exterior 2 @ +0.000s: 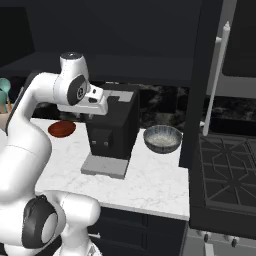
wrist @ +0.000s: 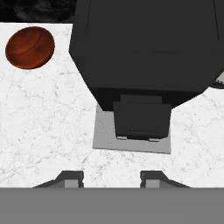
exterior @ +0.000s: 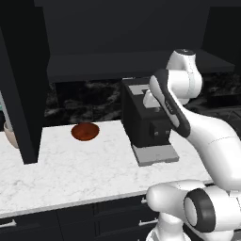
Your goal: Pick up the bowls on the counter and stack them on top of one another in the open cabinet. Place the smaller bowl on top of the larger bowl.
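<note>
Fingers (wrist: 72,178) are spread apart and empty, poised above the black coffee machine (wrist: 144,52) on the bench (wrist: 43,122). Left of that machine the smaller bowl (wrist: 29,47) lies; right of it the larger bowl (exterior 2: 162,138) sits. Neither is picked yet; a reach toward the larger bowl is judged due first.

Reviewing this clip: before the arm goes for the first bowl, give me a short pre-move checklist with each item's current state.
1. Gripper empty: ok, nothing between its fingertips, which stand apart above the counter.
2. Smaller bowl reachable: ok, it sits upright on the counter left of the black coffee machine, apart from it.
3. Larger bowl located: ok, on the counter right of the machine; the machine stands between the two bowls.
4. Path to either bowl: not ok for a straight drop, since the gripper hangs over the machine and must move sideways first.
5. Open cabinet shelf free for stacking: cannot tell, the interior is too dark.
</note>
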